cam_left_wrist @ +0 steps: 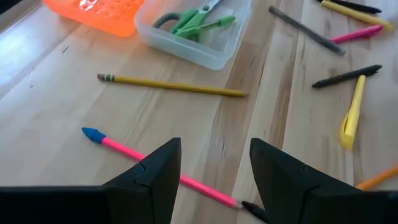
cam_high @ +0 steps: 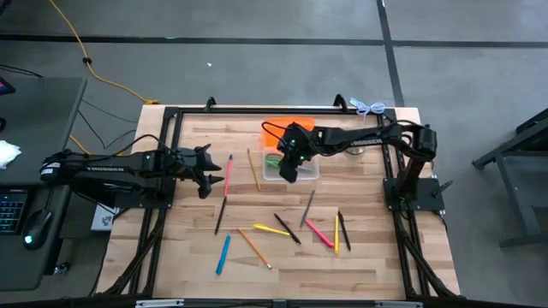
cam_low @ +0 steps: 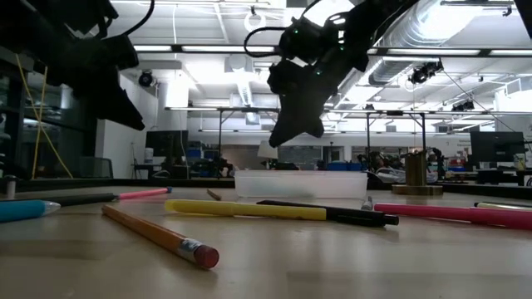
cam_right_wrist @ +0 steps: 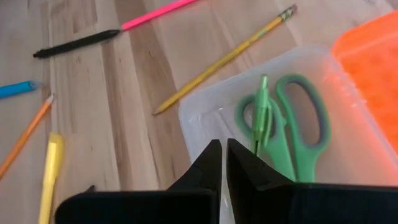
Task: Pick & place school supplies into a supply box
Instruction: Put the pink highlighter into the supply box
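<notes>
The clear supply box point(cam_high: 292, 166) sits at mid-table with the orange lid point(cam_high: 286, 128) lying just beyond it. Green-handled scissors point(cam_right_wrist: 297, 134) and a green pen point(cam_right_wrist: 262, 115) lie inside the box. My right gripper point(cam_right_wrist: 222, 155) hovers above the box's near rim point(cam_low: 299, 176), shut and empty. My left gripper point(cam_left_wrist: 214, 165) is open and held above a pink pen with a blue cap point(cam_left_wrist: 161, 168), its fingers not touching it. Several pens and pencils point(cam_high: 282, 229) lie loose on the near half of the table.
A yellow pencil point(cam_high: 253, 168) lies between the pink pen and the box. A blue pen point(cam_high: 223, 254), orange pencil point(cam_high: 255, 248), yellow pen point(cam_high: 271, 229) and black pens lie nearer. A silver bell-shaped object point(cam_high: 355, 150) stands right of the box. A black frame point(cam_high: 171, 115) borders the table.
</notes>
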`<state>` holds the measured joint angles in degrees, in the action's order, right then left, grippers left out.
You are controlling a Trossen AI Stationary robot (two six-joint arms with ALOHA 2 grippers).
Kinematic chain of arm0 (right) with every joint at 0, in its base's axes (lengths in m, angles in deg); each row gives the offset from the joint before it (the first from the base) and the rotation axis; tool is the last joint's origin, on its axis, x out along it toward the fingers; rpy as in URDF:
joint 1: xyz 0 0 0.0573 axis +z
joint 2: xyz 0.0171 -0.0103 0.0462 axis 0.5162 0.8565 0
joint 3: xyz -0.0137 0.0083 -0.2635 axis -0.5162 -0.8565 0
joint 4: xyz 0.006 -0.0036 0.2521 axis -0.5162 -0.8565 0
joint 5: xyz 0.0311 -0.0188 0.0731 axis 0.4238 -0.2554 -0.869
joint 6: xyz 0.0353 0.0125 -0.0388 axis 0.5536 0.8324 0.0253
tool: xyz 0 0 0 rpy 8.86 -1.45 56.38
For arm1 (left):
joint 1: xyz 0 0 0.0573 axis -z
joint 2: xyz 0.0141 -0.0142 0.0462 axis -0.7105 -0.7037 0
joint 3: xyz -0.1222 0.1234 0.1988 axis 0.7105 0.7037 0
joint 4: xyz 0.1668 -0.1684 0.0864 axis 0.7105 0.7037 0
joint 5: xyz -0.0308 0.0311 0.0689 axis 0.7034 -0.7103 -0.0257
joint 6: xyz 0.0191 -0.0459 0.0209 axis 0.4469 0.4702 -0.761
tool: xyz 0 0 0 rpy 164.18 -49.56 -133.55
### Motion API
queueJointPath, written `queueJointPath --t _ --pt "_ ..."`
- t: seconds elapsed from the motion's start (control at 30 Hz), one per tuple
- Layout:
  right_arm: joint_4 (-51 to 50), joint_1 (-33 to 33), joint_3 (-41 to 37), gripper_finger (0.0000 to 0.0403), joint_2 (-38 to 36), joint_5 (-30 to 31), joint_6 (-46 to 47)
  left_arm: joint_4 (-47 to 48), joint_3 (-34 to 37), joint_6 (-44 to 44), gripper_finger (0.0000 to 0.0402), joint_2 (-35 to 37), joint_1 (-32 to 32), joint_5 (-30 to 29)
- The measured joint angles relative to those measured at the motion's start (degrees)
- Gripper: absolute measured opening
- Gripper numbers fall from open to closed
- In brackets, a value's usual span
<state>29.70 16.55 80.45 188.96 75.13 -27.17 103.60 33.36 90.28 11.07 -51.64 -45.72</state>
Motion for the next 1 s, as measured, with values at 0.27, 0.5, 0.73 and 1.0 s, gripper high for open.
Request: queueJointPath --t 0.27,0.5,0.73,1.0 --pt "-0.68 2.32 0.0 0.0 0.0 2.06 0.11 1.23 0.02 0.0 0.0223 -2.29 -0.01 -2.15" --pt "-3.09 5.62 0.0 0.0 0.0 3.3 0.16 1.16 0.02 0.04 0.0223 -8.03 0.0 -2.14" --pt "-5.9 9.44 0.0 0.0 0.0 5.34 0.16 1.16 0.02 0.17 0.0223 -14.63 0.0 -2.12" --pt "-8.16 13.16 0.0 0.0 0.0 7.5 1.02 1.08 0.02 0.22 0.0223 -19.58 -0.02 -1.86"
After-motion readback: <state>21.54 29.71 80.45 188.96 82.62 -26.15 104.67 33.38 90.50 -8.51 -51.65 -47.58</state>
